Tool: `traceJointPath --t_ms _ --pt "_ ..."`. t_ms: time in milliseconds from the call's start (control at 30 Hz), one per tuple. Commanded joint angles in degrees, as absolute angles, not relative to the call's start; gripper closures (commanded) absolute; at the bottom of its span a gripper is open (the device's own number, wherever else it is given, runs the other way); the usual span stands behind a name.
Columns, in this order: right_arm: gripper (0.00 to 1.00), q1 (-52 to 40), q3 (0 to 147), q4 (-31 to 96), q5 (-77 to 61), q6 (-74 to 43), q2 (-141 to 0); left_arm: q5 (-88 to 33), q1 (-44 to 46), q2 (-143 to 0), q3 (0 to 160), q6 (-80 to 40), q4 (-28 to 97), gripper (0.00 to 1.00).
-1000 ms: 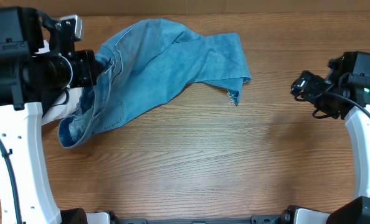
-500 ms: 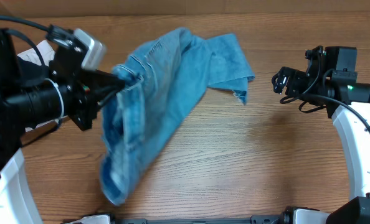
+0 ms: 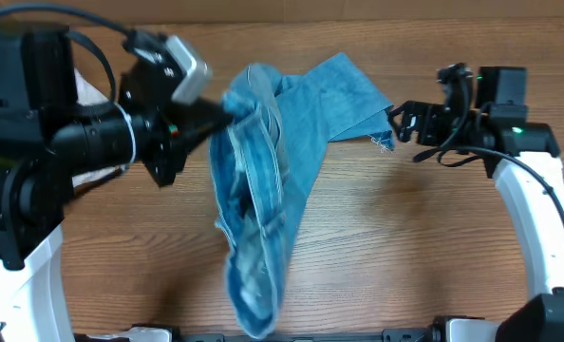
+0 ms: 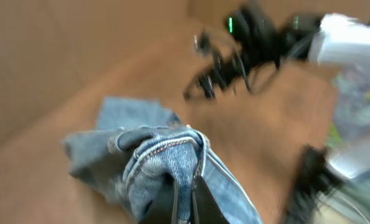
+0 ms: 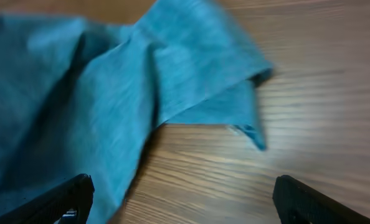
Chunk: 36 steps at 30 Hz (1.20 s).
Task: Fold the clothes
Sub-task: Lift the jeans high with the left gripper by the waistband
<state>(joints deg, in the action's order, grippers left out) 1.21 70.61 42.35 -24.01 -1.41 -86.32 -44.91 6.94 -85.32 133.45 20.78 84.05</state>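
no readable text, no labels, no numbers

Wood-grain table with a few odds and ends at its edges

The table (image 3: 405, 247) fills the overhead view, its brown grain running from 9 o'clock to 3 o'clock. Along the 12 o'clock edge lies a plain tan strip (image 3: 358, 9), wall or board, which cannot be told. Near 10 o'clock a small white patch (image 3: 92, 92) shows on the tabletop, mostly hidden. In the left wrist view a pale patterned patch (image 4: 359, 93) sits at 3 o'clock, too blurred to identify.
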Motion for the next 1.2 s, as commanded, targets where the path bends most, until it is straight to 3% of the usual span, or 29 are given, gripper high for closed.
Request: traceJointPath --t_ms 0,333,467,733,933,1167 --pt "0.04 -2.5 72.0 40.4 -25.8 0.5 -87.8 -50.0 7.1 -84.4 139.9 11.8 75.5 0.96" --pt "0.03 -9.4 72.0 27.8 -25.8 0.0 -89.8 -78.1 7.1 -84.4 145.0 -8.6 39.1 0.96" --pt "0.03 -10.4 72.0 26.2 -26.7 0.1 -89.8 -82.8 7.1 -84.9 145.0 -16.8 28.9 0.96" --pt "0.05 -12.0 72.0 20.0 -32.1 0.0 -89.8 -84.8 7.1 -85.8 145.0 -20.9 26.3 0.96" --pt "0.02 -13.1 72.0 18.6 -38.5 0.7 -89.8 -85.8 4.8 -87.3 144.9 -22.5 26.6 0.95" --pt "0.0 -11.8 72.0 26.8 -16.6 -2.2 -89.8 -84.9 -2.0 -89.3 144.9 -27.0 27.0 0.96"
